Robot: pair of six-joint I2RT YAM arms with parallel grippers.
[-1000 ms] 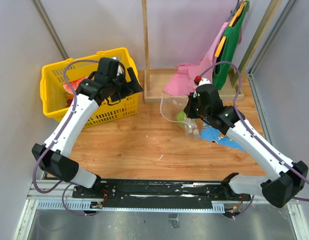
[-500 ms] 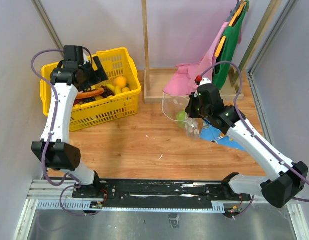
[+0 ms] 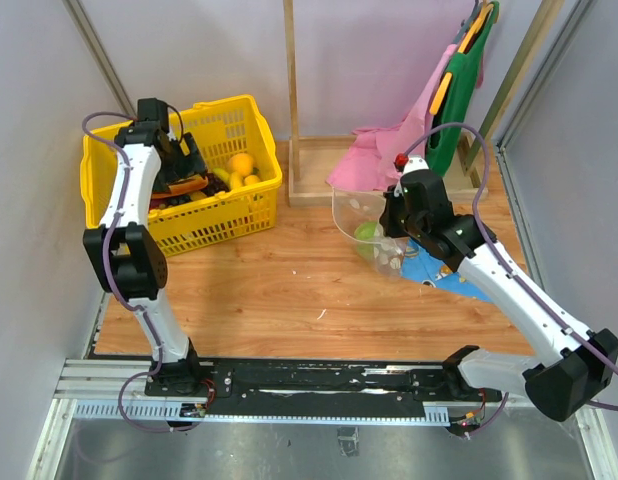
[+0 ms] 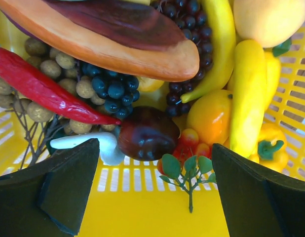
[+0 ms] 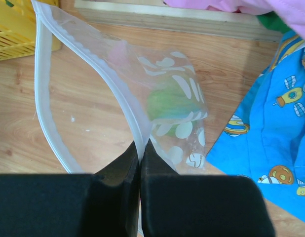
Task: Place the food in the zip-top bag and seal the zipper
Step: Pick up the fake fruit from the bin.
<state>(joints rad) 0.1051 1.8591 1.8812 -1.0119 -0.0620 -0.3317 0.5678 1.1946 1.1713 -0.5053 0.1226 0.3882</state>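
My left gripper hangs open inside the yellow basket, nothing between its fingers. Just ahead of it lies toy food: a dark purple piece, a banana, a yellow pepper, a red chilli and dark grapes. My right gripper is shut on the white zipper of the clear dotted zip-top bag. The bag's mouth gapes toward the basket. A green round food sits inside the bag.
A blue patterned cloth lies under and right of the bag. Pink cloth and a green garment hang at the back right beside a wooden frame. Grey walls close both sides.
My left arm has swung left and dipped into the basket, uncovering the fruit there. My right gripper has shifted slightly right, the bag still in its grip.
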